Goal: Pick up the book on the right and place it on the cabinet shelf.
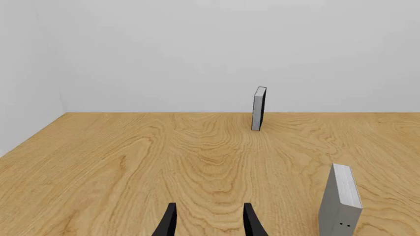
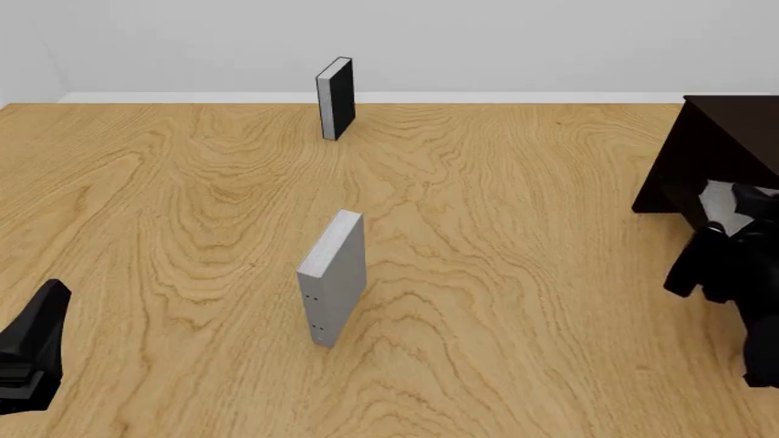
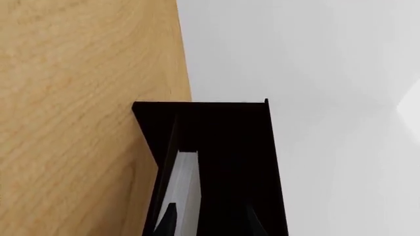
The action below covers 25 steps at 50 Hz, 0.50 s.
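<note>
The book, slim and pale grey-white, reaches into the dark opening of the cabinet shelf. My right gripper is open around it. The book lies close to one finger, with a wide gap to the other. In the front view the book shows as a pale patch at the cabinet, with the right gripper and its arm covering most of it. My left gripper is open over bare table, low at the near left.
A thicker grey book stands upright mid-table, also seen in the left wrist view. A black-covered book with white pages stands near the far edge. White walls close the table's back and left sides.
</note>
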Available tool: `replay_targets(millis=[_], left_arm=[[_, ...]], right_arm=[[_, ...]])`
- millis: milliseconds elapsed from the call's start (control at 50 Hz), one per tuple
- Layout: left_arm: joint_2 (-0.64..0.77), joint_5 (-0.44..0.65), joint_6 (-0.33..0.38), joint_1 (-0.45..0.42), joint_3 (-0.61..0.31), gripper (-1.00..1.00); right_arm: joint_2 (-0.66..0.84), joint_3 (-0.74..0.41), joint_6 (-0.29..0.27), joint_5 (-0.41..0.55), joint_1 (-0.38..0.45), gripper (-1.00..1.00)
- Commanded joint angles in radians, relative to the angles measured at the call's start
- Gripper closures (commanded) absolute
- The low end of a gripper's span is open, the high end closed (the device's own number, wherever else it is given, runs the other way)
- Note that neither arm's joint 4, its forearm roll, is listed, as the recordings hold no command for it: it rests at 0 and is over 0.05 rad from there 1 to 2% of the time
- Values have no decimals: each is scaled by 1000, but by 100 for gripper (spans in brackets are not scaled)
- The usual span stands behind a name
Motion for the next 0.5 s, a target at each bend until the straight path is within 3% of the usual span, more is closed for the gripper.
replay_targets(millis=[20, 500], left_arm=[[0, 0, 0, 0, 0, -100], [0, 0, 0, 0, 0, -100]], right_arm=[[13, -20, 1, 1, 38, -100], [8, -18, 7, 2, 140, -100]])
